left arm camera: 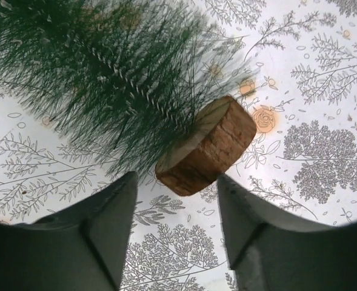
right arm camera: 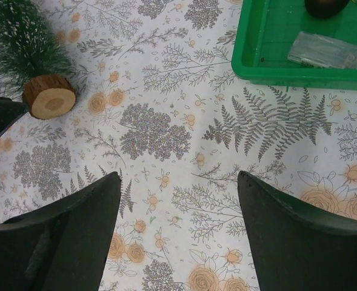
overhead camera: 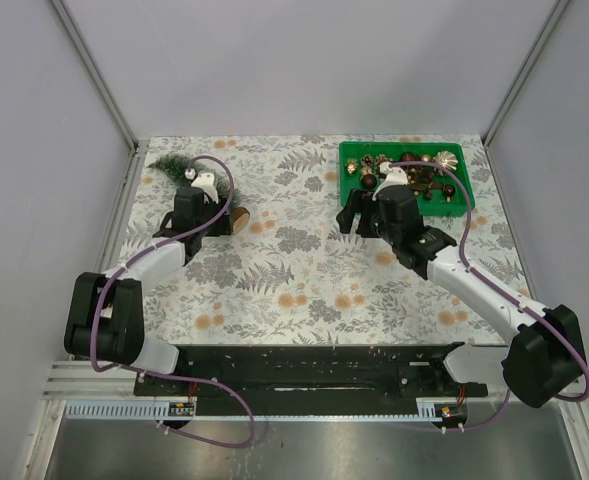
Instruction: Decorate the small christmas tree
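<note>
Left tool [left arm camera: 177, 203] is hanging open above the desk [left arm camera: 323, 151]; just ahead of its fingertips [left arm camera: 126, 185], the tree [left arm camera: 105, 66] is lying on its side, wooden base [left arm camera: 211, 145] nearest the tool. Right tool [right arm camera: 178, 182] is hovering open too; a green tray [right arm camera: 299, 79] is sitting ahead, to its right.

Bright, even, diffuse light falls from above, and shadows on the pale floral-patterned tabletop [overhead camera: 294, 270] are faint and soft-edged. In the left wrist view the slim dark green bottle-brush tree with frosty tips [left arm camera: 93, 66] blurs toward the top edge. The jaws of the left gripper [left arm camera: 178, 177] and right gripper [right arm camera: 179, 176] look dark and slightly out of focus.
</note>
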Robot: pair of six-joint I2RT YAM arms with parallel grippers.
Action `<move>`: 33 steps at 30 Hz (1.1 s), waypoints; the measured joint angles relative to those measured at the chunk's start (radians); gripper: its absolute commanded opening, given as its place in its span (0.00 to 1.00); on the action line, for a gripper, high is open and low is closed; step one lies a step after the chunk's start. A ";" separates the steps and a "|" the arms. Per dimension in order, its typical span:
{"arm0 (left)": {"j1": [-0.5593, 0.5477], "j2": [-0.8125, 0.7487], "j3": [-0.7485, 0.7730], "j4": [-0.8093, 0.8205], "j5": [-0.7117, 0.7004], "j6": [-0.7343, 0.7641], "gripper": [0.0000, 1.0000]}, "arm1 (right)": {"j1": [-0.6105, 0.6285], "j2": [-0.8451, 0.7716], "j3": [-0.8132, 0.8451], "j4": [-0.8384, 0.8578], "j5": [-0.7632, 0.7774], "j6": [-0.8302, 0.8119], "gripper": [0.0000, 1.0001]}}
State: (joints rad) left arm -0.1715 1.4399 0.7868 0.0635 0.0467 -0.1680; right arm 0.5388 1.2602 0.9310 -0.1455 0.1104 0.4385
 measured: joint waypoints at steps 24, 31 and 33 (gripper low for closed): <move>-0.274 0.182 0.203 -0.058 -0.409 0.058 0.91 | 0.003 0.003 -0.045 0.071 -0.030 0.000 0.87; -0.282 0.230 0.287 -0.161 -0.481 0.026 0.80 | 0.003 0.018 -0.056 0.109 -0.052 0.000 0.86; -0.285 0.254 0.312 -0.186 -0.470 0.023 0.70 | 0.003 0.018 -0.060 0.118 -0.052 0.000 0.86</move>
State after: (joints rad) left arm -0.4561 1.6936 1.0988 -0.1226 -0.4236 -0.1455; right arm 0.5419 1.2785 0.8711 -0.0273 0.0586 0.4385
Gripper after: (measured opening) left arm 0.833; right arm 0.862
